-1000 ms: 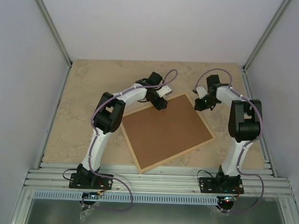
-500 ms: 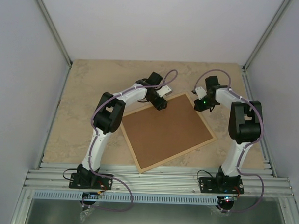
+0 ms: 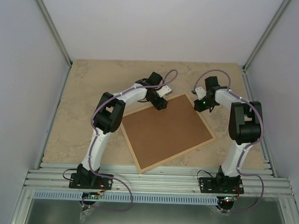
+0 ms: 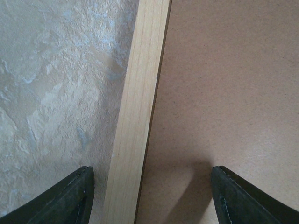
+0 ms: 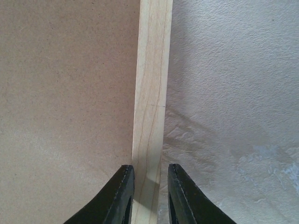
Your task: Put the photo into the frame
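No text, label, brand, number or sign can be read in any view; the frame point(image 4: 135, 116) shows only bare pale wood grain; the brown backing board point(image 3: 163, 132) within it is plain. The mottled table point(image 3: 86, 90) carries no legible marking either.

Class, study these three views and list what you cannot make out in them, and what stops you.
The photo: in no view; the backing board fills the frame, so whether it lies beneath is hidden.
Right gripper, right wrist view: fingers flank the frame's rail; contact unclear.
Left gripper, left wrist view: fingers cut off by the bottom edge.
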